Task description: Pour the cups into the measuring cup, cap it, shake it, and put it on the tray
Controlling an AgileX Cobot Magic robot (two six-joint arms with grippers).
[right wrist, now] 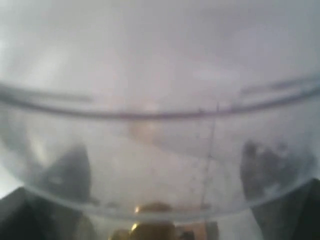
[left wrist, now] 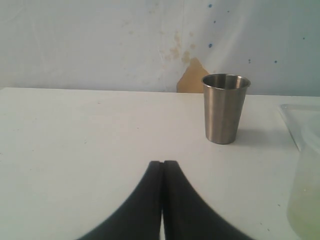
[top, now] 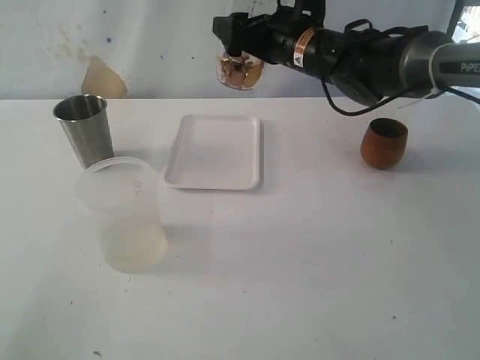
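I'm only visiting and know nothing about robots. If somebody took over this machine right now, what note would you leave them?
Left end effector: shut, empty, well above the table, back from the steel tumbler.
Right end effector: gripping the measuring cup, held up in the air.
Wooden cup: upright on the table, right of the tray.
Done: brown bits are in the measuring cup, so some pouring seems done.
Unclear: the cap isn't visible, so I can't tell if it's on.
Left: confirm capping and shaking, then set the measuring cup on the tray, which holds nothing yet.
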